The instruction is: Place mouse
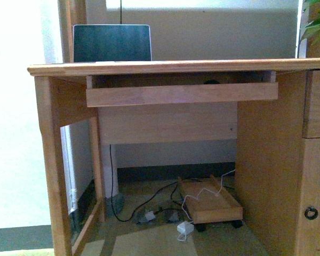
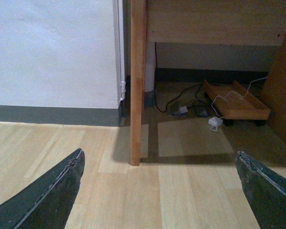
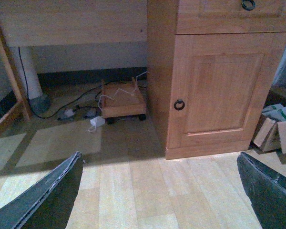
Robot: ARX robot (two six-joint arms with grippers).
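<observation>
Dark fingers (image 2: 47, 195) of the left gripper (image 2: 158, 155) are standing wide apart, gripping nothing, and are hanging over the pale wooden floor (image 2: 190, 191) near the desk leg (image 2: 138, 81).

Right gripper (image 3: 158, 156): its jaws are likewise gaping fully and carrying nothing, and are facing the cupboard door (image 3: 219, 86) with its ring handle (image 3: 179, 104). A cardboard box (image 3: 276, 126) is lying on the floor beside that cupboard.

Desk (image 1: 170, 67): light wood, its top is running across the front view.

Laptop (image 1: 112, 42): it is standing open on the desktop, towards the left, with its screen dark.

Pull-out tray (image 1: 181, 94): it is hanging just beneath the desktop.

Mouse (image 1: 212, 81): it is sitting in that tray, right of centre. Only a small dark hump is showing above the tray's front board. It is well apart from both grippers.

Wheeled wooden stand (image 1: 210, 201): it is resting on the floor under the desk, with a white cable trailing across it.

White adapter (image 1: 184, 228): it is lying just in front of the stand.

Plant (image 1: 316, 21): its green leaves are showing at the upper right corner of the front view.
</observation>
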